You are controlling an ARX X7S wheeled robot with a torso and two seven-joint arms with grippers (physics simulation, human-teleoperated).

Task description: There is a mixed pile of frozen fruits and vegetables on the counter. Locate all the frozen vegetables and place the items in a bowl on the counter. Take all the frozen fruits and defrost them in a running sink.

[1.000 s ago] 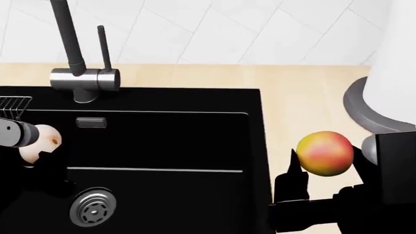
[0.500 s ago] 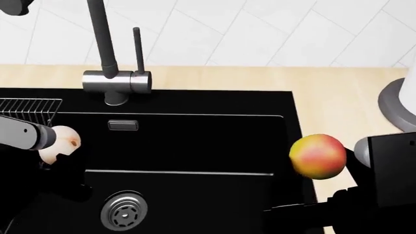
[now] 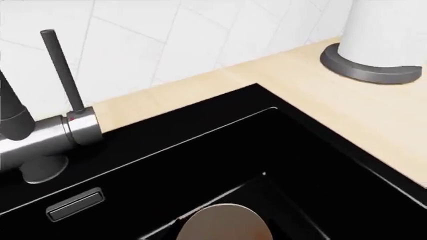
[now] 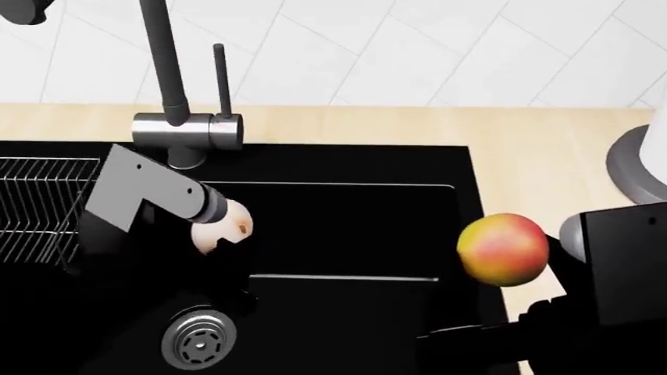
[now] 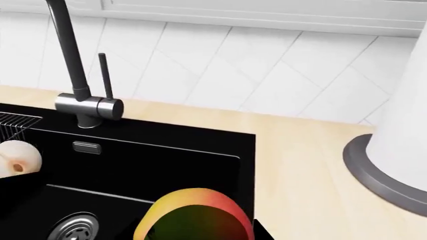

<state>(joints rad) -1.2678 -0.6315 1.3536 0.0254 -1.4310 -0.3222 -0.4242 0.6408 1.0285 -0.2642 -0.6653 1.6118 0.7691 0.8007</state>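
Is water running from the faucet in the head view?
No: nothing streams from the faucet into the sink, whose basin looks dry.

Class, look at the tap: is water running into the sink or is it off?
Off, as far as shown: no stream falls from the tap into the black sink.
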